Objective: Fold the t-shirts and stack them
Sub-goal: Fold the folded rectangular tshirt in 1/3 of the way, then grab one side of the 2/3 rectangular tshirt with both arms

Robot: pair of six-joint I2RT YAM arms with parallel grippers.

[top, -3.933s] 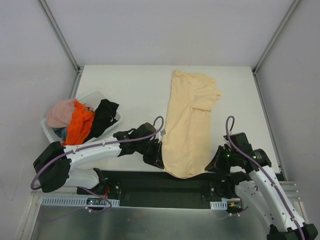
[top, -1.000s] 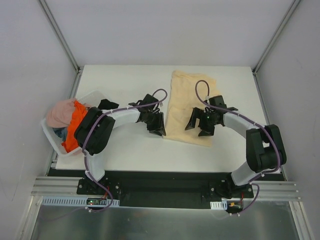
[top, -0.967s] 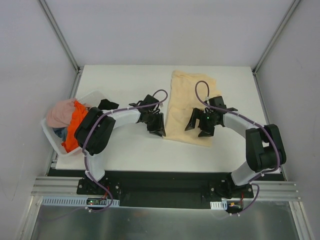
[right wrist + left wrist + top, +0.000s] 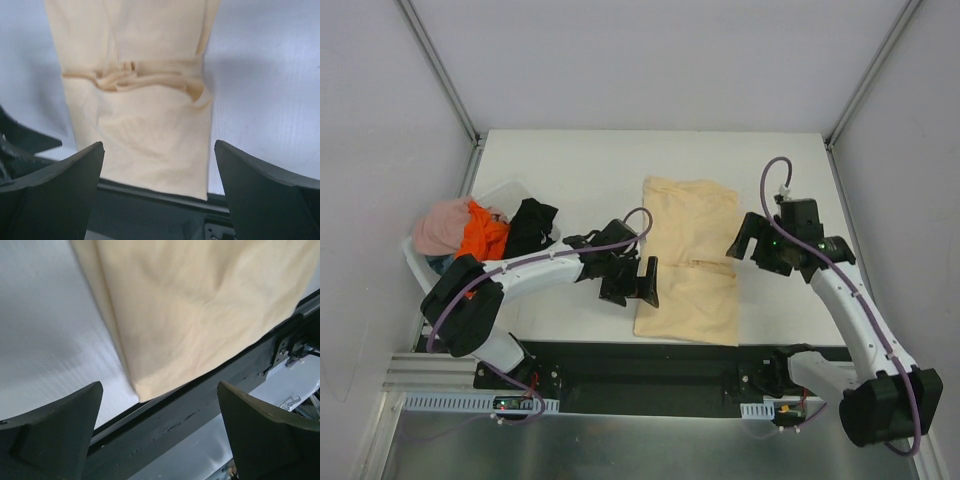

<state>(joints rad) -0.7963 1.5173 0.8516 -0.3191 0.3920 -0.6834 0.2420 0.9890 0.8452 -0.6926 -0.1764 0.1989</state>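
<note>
A pale yellow-beige t-shirt lies folded into a long strip mid-table, a bunched crease across its middle. Its near hem reaches the table's front edge. My left gripper stands open beside the strip's left edge, holding nothing; in the left wrist view the shirt lies ahead of the left gripper. My right gripper hovers open just right of the strip, empty; its wrist view looks down the shirt past the right gripper. Pink, orange and black t-shirts sit heaped in the basket.
The white plastic basket stands at the table's left edge. A black rail runs along the near edge under the shirt's hem. Grey walls close in the table on three sides.
The beige shirt has slid toward the near edge and slightly left. The left gripper has opened and let it go. The right arm has swung off the cloth to its right side.
</note>
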